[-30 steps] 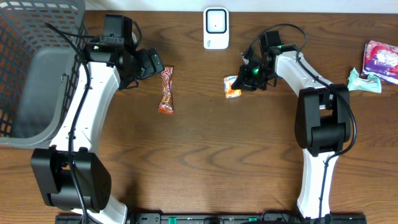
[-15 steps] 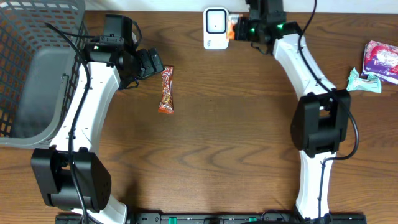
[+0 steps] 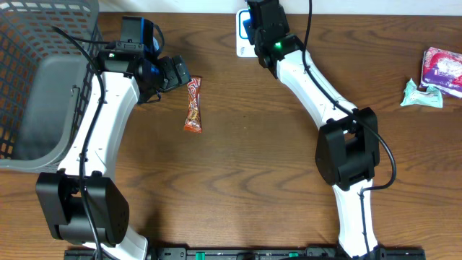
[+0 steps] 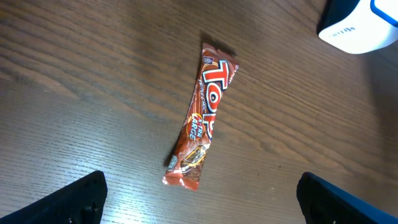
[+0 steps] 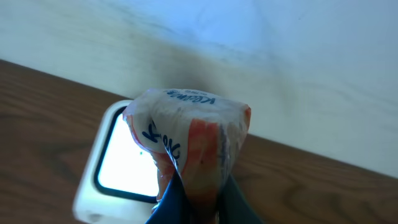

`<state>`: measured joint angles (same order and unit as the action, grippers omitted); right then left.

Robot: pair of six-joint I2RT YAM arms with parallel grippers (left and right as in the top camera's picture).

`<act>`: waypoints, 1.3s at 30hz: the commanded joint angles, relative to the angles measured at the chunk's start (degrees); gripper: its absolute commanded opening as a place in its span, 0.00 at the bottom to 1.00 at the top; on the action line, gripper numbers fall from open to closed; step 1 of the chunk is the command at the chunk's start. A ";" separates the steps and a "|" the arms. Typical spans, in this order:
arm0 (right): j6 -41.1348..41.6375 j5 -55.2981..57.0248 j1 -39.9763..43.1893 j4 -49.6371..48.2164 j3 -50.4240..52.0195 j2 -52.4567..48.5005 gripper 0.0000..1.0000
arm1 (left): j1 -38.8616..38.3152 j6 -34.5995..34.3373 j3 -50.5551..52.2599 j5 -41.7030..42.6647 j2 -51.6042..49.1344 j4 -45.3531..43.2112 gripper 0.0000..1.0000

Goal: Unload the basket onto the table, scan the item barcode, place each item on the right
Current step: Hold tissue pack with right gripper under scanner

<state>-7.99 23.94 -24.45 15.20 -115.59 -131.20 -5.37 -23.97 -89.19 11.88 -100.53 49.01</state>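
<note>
- Dark wooden table (image 3: pixel 238 159), with the scanner (image 3: pixel 244 49) standing at its far edge and a pale wall (image 5: pixel 261 37) right behind it. There's a grey mesh basket (image 3: pixel 14 43) way off to the scanner's left and a couple of packets (image 3: pixel 440 68) way off to its right.
- My right gripper (image 5: pixel 202 202) is pinched tight on a white-and-orange snack packet (image 5: pixel 186 137), holding it just above the scanner's lit window.
- My left gripper (image 4: pixel 214 205) is spread wide with nothing in it, hanging over a red candy bar (image 4: pixel 202 118) that lies flat on the table to the scanner's left.
- From overhead, the right arm covers the packet and most of the scanner. On the wrist cam the packet's print is too blurry for me to read.
</note>
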 commanded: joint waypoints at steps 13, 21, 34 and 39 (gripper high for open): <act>-12.22 2.71 -1.25 -3.61 0.37 -2.99 0.01 | 0.04 0.28 -0.59 0.07 -0.31 0.04 0.98; -12.17 2.71 -1.53 -3.43 0.37 -2.99 0.01 | 0.04 0.31 -0.59 0.04 -0.31 0.04 0.98; 2.71 21.99 2.14 -3.82 0.35 0.26 0.01 | 0.04 0.28 -0.59 0.07 -0.31 0.04 0.98; 3.67 32.52 6.95 0.39 0.35 2.43 0.01 | 0.04 0.31 -0.59 0.04 -0.31 0.04 0.98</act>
<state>-7.51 46.28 -20.82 13.96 -115.44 -132.81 -5.37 -23.97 -89.19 11.88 -100.53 49.01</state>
